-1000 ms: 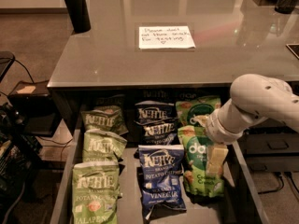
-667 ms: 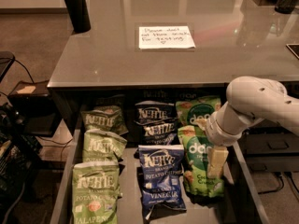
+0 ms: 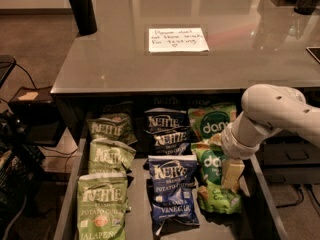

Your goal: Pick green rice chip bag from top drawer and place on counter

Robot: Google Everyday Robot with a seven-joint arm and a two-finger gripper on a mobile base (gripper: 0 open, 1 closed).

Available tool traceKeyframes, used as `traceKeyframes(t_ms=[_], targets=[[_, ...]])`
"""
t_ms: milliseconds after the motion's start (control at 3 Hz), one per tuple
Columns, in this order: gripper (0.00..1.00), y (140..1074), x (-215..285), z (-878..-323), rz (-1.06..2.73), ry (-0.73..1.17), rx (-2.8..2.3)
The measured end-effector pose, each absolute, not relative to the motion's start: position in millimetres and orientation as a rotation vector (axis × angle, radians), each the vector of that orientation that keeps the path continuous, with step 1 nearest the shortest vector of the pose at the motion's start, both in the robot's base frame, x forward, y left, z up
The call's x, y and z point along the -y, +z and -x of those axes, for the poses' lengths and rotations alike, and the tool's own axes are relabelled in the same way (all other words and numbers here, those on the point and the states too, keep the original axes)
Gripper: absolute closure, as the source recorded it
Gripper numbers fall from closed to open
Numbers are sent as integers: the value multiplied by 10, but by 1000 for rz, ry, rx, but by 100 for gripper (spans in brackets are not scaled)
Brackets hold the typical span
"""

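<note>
The top drawer is pulled open below the counter. Its right row holds two bright green rice chip bags with the white "dang" logo: one at the back and one nearer the front. My gripper hangs down from the white arm onto the right side of the front green bag and covers part of it. The back green bag lies just left of the wrist.
Three olive-green Kettle bags fill the drawer's left row and blue Kettle bags the middle row. A white handwritten note lies on the counter. A dark post stands at its back left. Cables and boxes are on the floor at left.
The arm has lowered slightly while the gripper stays on the front green bag. That bag has buckled and shifted slightly toward the front; the other bags have not visibly moved.
</note>
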State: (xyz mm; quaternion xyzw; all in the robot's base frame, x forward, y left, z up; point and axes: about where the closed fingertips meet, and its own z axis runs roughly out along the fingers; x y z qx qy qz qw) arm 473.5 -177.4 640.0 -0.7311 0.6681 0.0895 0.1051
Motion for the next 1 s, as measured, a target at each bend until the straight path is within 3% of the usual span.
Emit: traceKeyframes(t_ms=[1000], targets=[[94,7015,1709,-4663,1907,385,-2130]])
